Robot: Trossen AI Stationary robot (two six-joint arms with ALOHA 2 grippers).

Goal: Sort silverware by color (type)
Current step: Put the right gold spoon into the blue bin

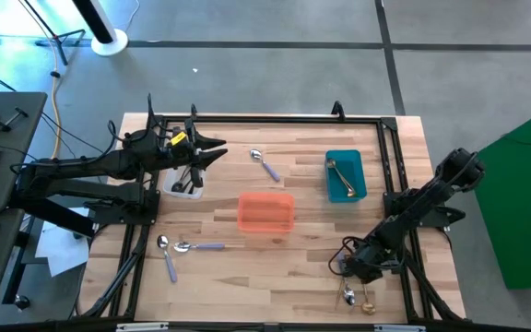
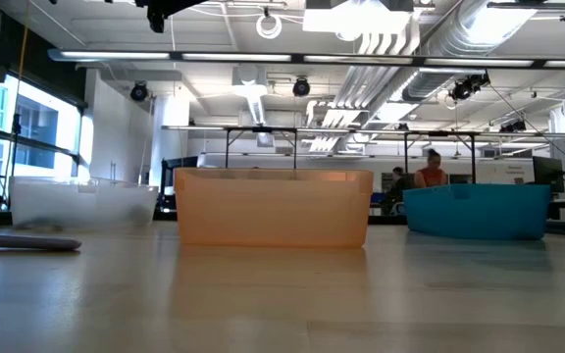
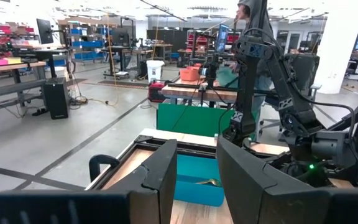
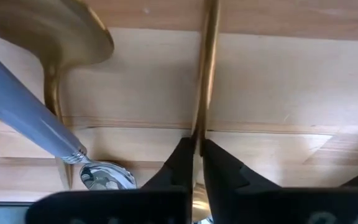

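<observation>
My right gripper (image 1: pixel 351 270) is low over the table's near right corner, shut on a gold spoon (image 4: pixel 205 74). Beside it lie another gold spoon (image 4: pixel 61 37) and a lavender-handled spoon (image 4: pixel 33 118); two spoons (image 1: pixel 358 300) show near the edge. My left gripper (image 1: pixel 216 153) hovers open and holds nothing, above the clear bin (image 1: pixel 187 184) with black spoons in it. A gold spoon (image 1: pixel 339 175) lies in the teal bin (image 1: pixel 346 157). Three lavender-handled spoons lie on the wood: one (image 1: pixel 265 166) toward the far side, two (image 1: pixel 187 249) near the left. My right gripper pinches the gold spoon's thin handle (image 4: pixel 199 127) between its two fingertips (image 4: pixel 219 163), coming at it from above. The handle runs straight on past the tips over the wood. Whether the spoon is lifted clear or still on the table, I cannot tell.
The orange bin (image 1: pixel 265 212) stands mid-table between the clear and teal bins. A black frame (image 1: pixel 275 118) rims the table. Bare wood lies between the orange bin and the near edge. People sit in the room far behind the table (image 2: pixel 430 175).
</observation>
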